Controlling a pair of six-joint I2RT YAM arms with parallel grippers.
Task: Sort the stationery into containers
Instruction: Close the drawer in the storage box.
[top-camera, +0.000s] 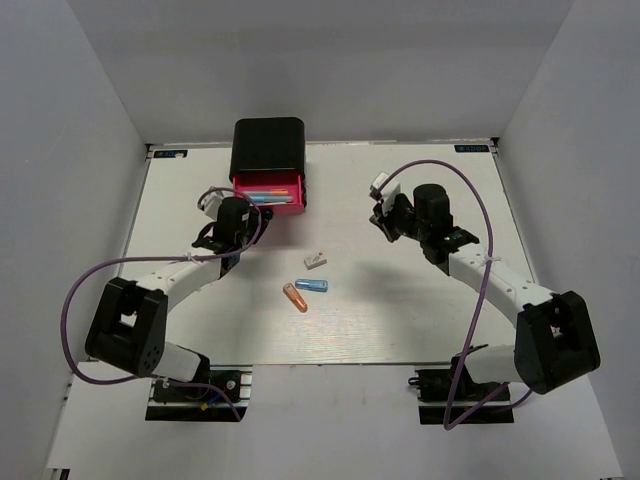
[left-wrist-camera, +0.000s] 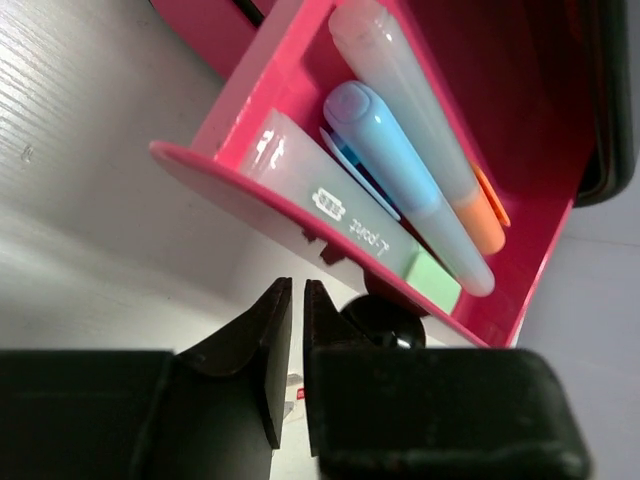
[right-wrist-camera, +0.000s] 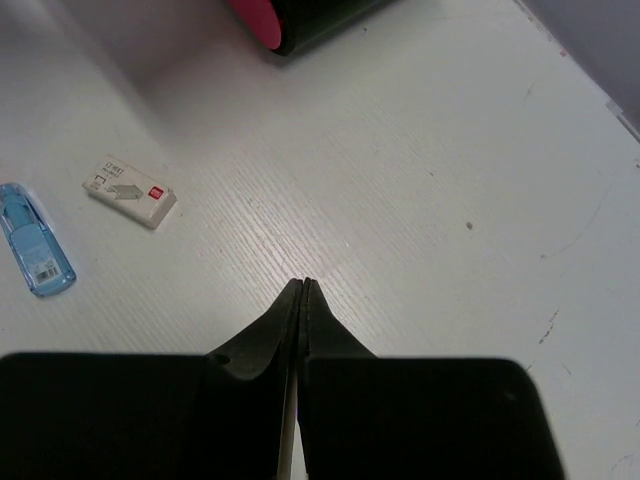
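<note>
White desk (top-camera: 420, 300): pale wood-grain top carrying the whole scene, both arm bases fixed along its 6 o'clock edge.
Black cabinet (top-camera: 268, 145): rounded corners, standing at about 11 o'clock on the desk, hard against the far edge.
Pink-red drawer (top-camera: 270, 190): pulled out of the cabinet toward 6 o'clock; which level it belongs to cannot be told from above.
Left end effector (top-camera: 238, 208): just beside the drawer front at its 8 o'clock corner; clenched to a sliver of a gap (left-wrist-camera: 297, 290), nothing between the fingers.
Right end effector (top-camera: 380, 222): over bare desk at 3 o'clock of the drawer, well apart from it; fingers pressed together (right-wrist-camera: 303, 285), gripping nothing.
Drawer contents: three markers packed side by side, a light blue marker (left-wrist-camera: 400, 170) between a pale marker with an orange end (left-wrist-camera: 410, 110) and a clear marker with a green end (left-wrist-camera: 340, 205).
Blue piece (top-camera: 312, 286): loose near the desk's centre, at 6 o'clock of the drawer.
Orange piece (top-camera: 295, 297): just beside the blue piece, at its 8 o'clock.
White eraser (top-camera: 316, 260): printed wrapper, near the blue piece at its 12 o'clock, apart from it.
Black knob (left-wrist-camera: 385, 315): round, on the drawer front, just beside the left fingers.
</note>
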